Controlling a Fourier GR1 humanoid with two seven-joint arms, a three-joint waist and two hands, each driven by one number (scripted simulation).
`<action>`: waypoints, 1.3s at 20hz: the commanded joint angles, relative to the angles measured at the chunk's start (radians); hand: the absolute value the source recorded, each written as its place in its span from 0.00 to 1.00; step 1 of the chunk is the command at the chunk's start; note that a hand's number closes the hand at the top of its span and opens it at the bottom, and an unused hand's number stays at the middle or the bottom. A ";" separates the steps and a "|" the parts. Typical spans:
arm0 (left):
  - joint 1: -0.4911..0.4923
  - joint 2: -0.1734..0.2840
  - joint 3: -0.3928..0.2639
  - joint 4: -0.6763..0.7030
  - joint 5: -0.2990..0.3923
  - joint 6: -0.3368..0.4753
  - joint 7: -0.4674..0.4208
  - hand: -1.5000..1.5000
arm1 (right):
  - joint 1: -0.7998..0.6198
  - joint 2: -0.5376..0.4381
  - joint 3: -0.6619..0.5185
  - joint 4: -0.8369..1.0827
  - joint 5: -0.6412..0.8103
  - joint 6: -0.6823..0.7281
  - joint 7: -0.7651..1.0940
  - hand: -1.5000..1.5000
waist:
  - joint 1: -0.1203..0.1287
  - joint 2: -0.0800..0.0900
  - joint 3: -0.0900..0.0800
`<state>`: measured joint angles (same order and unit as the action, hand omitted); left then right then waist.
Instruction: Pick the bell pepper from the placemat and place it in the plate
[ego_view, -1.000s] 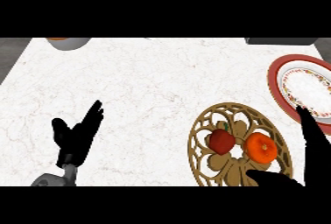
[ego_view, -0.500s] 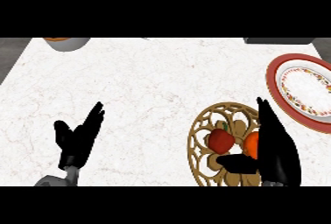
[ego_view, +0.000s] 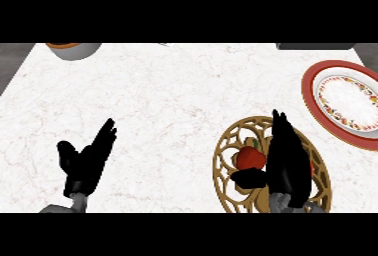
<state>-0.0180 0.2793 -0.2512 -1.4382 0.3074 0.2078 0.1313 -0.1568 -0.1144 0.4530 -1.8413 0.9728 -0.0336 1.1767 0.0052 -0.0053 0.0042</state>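
A red bell pepper with a green stem lies on the round gold openwork placemat at the lower right. My right hand lies over the placemat just right of the pepper, open, fingers straight and pointing away from me. Its thumb sticks out to the left, just below the pepper. The hand hides the right part of the mat. The plate, red-rimmed with a white patterned centre, sits at the right edge, beyond the mat. My left hand rests open at the lower left.
A grey bowl with something orange in it stands at the far left corner of the white marble counter. A dark object shows at the far right edge.
My right hand has slid left over the placemat and now covers the orange item that lay beside the pepper. The left hand has barely moved.
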 joint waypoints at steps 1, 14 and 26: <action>-0.014 -0.011 0.013 0.048 0.005 -0.002 0.031 0.50 | 0.007 0.031 -0.017 0.022 0.049 0.078 0.150 0.00 | -0.010 0.005 -0.005; -0.007 -0.037 0.017 0.039 -0.037 -0.014 0.050 0.50 | 0.037 0.113 -0.097 0.199 0.070 0.025 0.001 0.00 | -0.005 0.006 -0.004; 0.066 -0.028 0.061 -0.003 -0.036 -0.073 0.043 0.50 | -0.015 0.112 -0.092 0.241 0.131 0.149 -0.034 1.00 | -0.002 0.004 -0.004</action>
<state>-0.0066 0.2490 -0.1983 -1.4488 0.2648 0.1593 0.1693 -0.1561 -0.0108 0.3661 -1.6132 1.0618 0.0783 1.0663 0.0020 -0.0097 0.0029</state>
